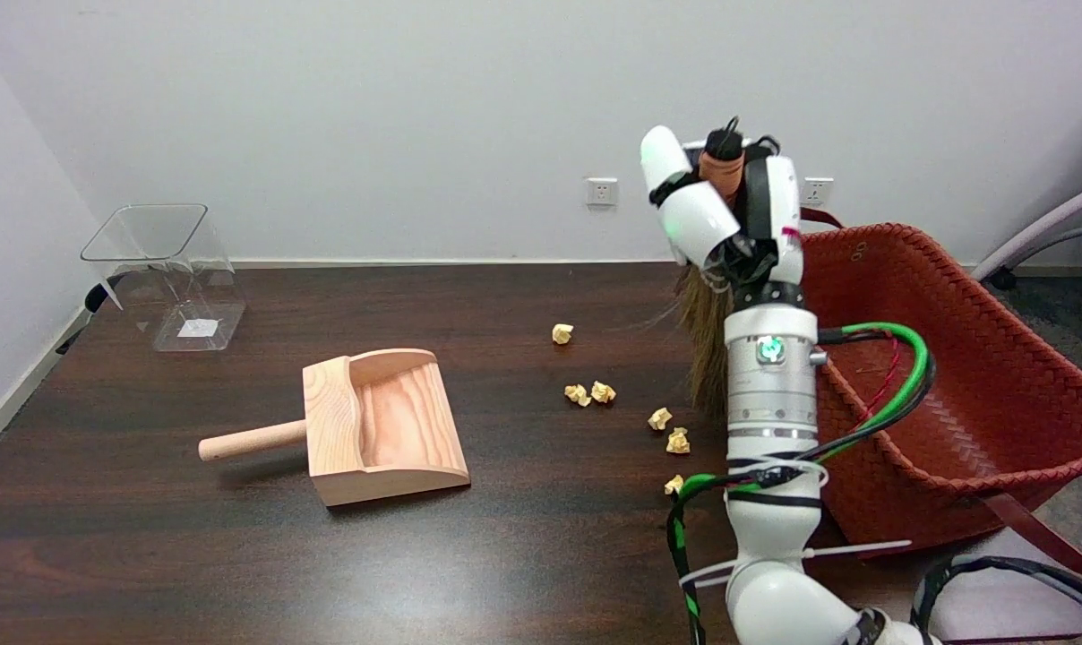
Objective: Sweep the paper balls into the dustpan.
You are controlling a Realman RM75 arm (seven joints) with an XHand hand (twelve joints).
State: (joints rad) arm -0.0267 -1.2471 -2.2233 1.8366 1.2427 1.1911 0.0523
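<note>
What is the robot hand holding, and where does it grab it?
The robot hand holds a small broom by its handle at the top, with the bristles hanging down.

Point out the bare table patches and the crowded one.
Bare: between the wooden dustpan and the paper balls; also between the dustpan and the clear container. Crowded: around the right hand holding the broom, beside the red basket.
</note>
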